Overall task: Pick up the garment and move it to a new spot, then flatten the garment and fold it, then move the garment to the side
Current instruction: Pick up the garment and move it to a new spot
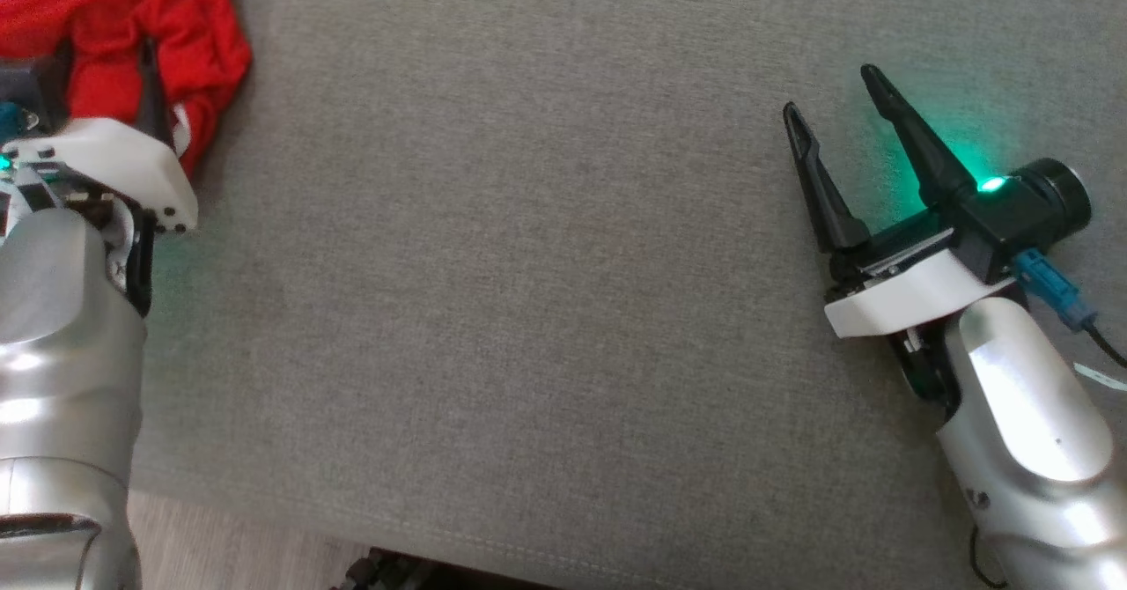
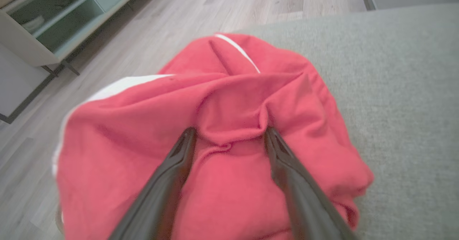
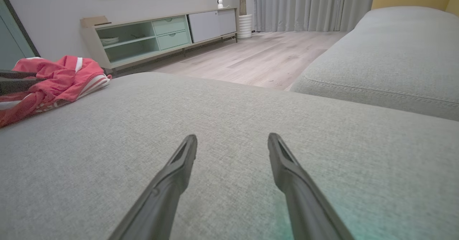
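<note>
**Left jaws spread on the garment at the sofa's corner**

Head view: we see the garment (image 1: 114,44), red with white stripes, crumpled at the far left corner of the grey sofa (image 1: 528,308). Our left arm (image 1: 62,308) runs along the sofa's left edge up to it. One dark finger (image 1: 151,88) of the left jaws lies against the red cloth. The right jaws hover over the sofa's bare right part, well apart from the garment, with both fingers spread wide. A green light (image 1: 992,185) glows at their base and tints the sofa beneath.

Left wrist view: the left jaws stand wide apart and are clamped on nothing. Both fingertips (image 2: 188,136) press into the garment (image 2: 229,100), and a ridge of cloth is bunched between them. The garment sits at the sofa's edge, one white stripe along its rim. Past that edge we see the wooden floor (image 2: 179,18) and a pale green cabinet (image 2: 53,21).

Right wrist view: the right jaws are apart with nothing between them, low over the bare sofa (image 3: 229,107). The garment (image 3: 61,78) lies at the sofa's far corner, with a dark finger of the left jaws (image 3: 18,84) across it. The floor (image 3: 258,57) and cabinet (image 3: 161,36) lie beyond the sofa.
</note>
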Robot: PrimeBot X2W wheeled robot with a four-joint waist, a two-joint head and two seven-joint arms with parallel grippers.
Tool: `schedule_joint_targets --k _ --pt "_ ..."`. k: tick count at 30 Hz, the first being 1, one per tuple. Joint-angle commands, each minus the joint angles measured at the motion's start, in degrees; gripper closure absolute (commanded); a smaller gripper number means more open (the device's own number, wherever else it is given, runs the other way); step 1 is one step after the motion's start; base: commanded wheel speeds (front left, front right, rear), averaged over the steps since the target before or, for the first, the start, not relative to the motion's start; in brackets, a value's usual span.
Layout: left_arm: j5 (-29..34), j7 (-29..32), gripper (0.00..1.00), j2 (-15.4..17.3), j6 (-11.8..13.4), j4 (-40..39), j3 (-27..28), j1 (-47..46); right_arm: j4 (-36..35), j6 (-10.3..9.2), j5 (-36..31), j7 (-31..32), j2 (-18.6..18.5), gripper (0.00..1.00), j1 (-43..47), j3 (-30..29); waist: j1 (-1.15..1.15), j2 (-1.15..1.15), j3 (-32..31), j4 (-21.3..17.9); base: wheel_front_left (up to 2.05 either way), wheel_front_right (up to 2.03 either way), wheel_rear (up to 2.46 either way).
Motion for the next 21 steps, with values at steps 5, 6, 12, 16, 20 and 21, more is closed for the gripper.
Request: schedule_joint_targets --k 5,6,12,16,20,21 --pt "-0.59 -1.18 1.0 4.21 1.34 2.15 1.57 -1.72 1.96 -0.04 0.24 0.52 -0.39 0.0 2.23 -0.97 0.0 0.0 -0.15 -1.66 0.0 0.0 0.0" --pt "-0.21 -2.45 1.0 4.62 1.51 2.03 1.25 -2.01 2.26 -0.04 0.33 0.42 -0.11 0.0 2.23 -1.01 0.0 0.0 -0.72 -1.9 0.0 0.0 0.0" --pt "2.29 -8.76 1.0 6.13 1.72 -3.53 -1.3 -5.21 4.84 -0.04 1.03 -0.2 2.55 0.0 3.32 -1.35 0.0 0.0 -5.66 -3.45 0.0 0.0 0.0" --pt "3.57 -9.52 1.0 6.13 0.64 -9.86 -3.63 -6.72 6.91 -0.04 1.54 -0.39 4.99 0.0 4.94 -1.53 0.0 0.0 -9.98 -5.29 0.0 0.0 0.0" --pt "2.83 -9.65 1.0 4.42 -0.63 -15.99 -5.67 -6.8 7.27 -0.04 2.14 -0.43 7.25 0.0 6.8 -1.92 0.0 0.0 -14.31 -8.34 0.0 0.0 0.0" --pt "2.62 -9.66 1.0 3.77 -0.86 -17.45 -6.4 -6.48 7.33 -0.04 2.33 -0.44 7.69 0.0 7.36 -1.95 0.0 0.0 -15.38 -9.29 0.0 0.0 0.0"
